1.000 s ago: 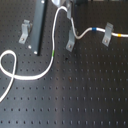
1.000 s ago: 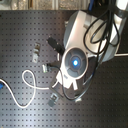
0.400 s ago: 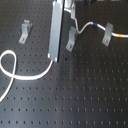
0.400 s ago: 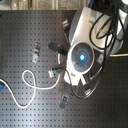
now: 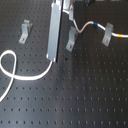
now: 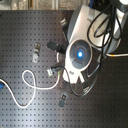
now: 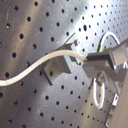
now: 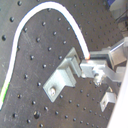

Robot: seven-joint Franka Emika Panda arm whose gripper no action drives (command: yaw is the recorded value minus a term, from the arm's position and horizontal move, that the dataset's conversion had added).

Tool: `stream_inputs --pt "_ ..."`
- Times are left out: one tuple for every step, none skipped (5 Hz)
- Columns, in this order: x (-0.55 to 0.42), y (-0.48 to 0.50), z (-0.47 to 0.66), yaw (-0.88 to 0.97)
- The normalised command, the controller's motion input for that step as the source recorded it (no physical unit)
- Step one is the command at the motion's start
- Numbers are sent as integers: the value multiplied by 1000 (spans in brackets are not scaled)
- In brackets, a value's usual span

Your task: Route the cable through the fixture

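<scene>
Second wrist view — smooth white cable [image 8: 30, 20] (round-sectioned) beside angular grey fixture [image 8: 62, 77].

Surface [image 5: 80, 100] open from 4 to 7 o'clock in first exterior view. Obstacles: cable [image 5: 20, 80] loop at 9 (trailing rightward), clips [image 5: 71, 39] along 12.

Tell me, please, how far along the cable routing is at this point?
Seemingly done: the cable crosses the clip at the first exterior view's right. In hand: the jaws are shut on the cable beside the middle clip; whether it sits in it I cannot tell. Left: the clip at the first exterior view's left stands bare, the cable's slack lying apart from it.
</scene>
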Motion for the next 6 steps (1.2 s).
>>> stream_inputs --pt "-165 197 268 297" --pt "-116 106 255 500" --pt "-109 60 196 611" --pt "3 1 216 537" --pt "27 -176 255 397" --pt "106 -209 184 360"
